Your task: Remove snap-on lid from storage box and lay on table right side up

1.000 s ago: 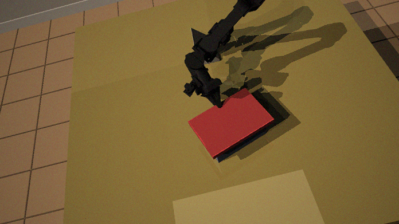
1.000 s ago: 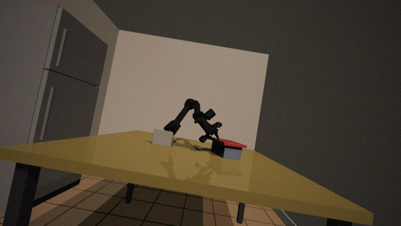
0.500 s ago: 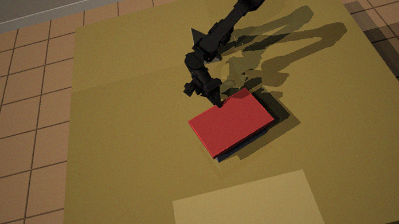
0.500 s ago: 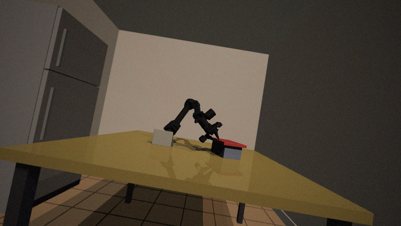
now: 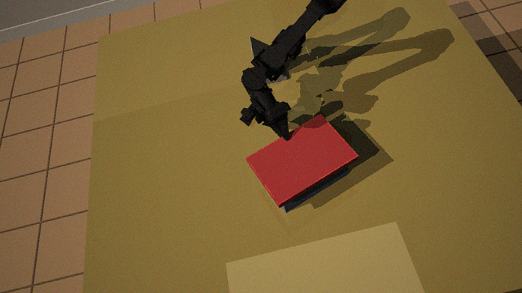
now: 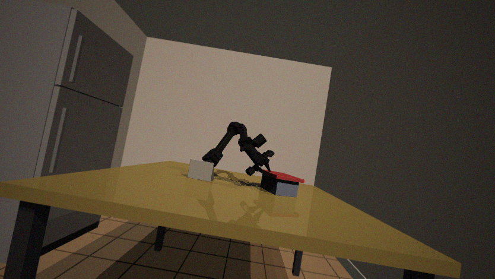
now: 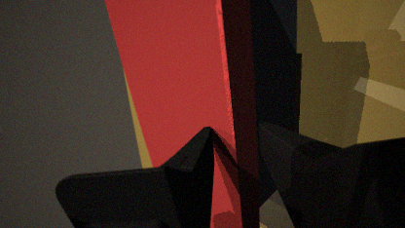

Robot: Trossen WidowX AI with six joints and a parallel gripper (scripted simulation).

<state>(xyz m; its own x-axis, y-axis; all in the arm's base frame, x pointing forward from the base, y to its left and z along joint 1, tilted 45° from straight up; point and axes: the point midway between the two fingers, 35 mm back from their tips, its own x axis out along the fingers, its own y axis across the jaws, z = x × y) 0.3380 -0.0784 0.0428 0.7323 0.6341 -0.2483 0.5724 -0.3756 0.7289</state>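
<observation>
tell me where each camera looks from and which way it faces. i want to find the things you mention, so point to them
Top: high over the table (image 5: 161, 178) (image 6: 208, 208), looking steeply down on the red lid (image 5: 304, 162) (image 6: 285, 176) (image 7: 170, 73); the whole arm shows, base partly covered.
Exterior: off to one side, near tabletop height, facing across the table toward the box (image 6: 286, 189) and a pale wall (image 6: 208, 86); the arm shows in profile.
Wrist: on the arm near the gripper (image 5: 286, 137) (image 6: 269, 171) (image 7: 236, 146), facing along its fingers; the lid shows too.
Top and exterior share arm, lid, box and table.

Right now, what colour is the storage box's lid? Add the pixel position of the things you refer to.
Red (image 5: 302, 162) (image 6: 285, 176) (image 7: 175, 73); the top view shows it best.
</observation>
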